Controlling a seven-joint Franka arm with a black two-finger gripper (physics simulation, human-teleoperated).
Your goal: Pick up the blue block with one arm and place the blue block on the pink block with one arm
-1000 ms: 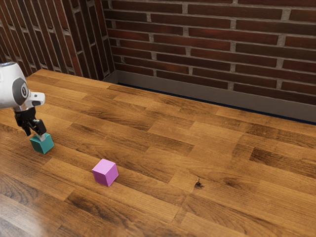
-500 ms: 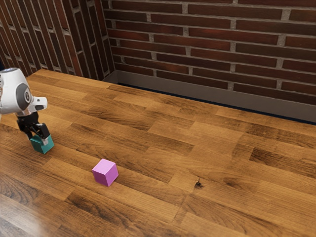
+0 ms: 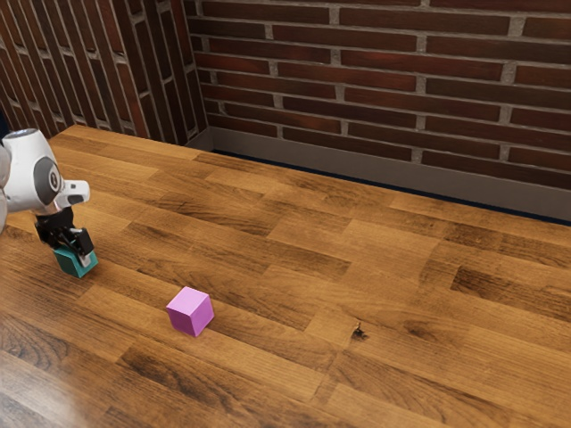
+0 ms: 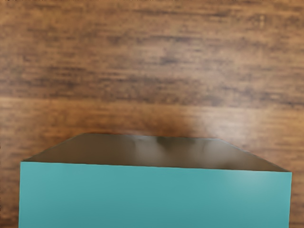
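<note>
- Blue block [image 3: 75,263] sits low near the tabletop's [image 3: 375,259] 9 o'clock edge, with the tool [image 3: 71,251] open around its sides. The pink block [image 3: 190,311] lies at its 4 o'clock.
- The wrist view shows the blue block [image 4: 152,197] just under the hand. A shallow grip could let it slip when lifted.

Arm [image 3: 28,176] reaching low, end effector [image 3: 71,249] pointing straight down
</note>
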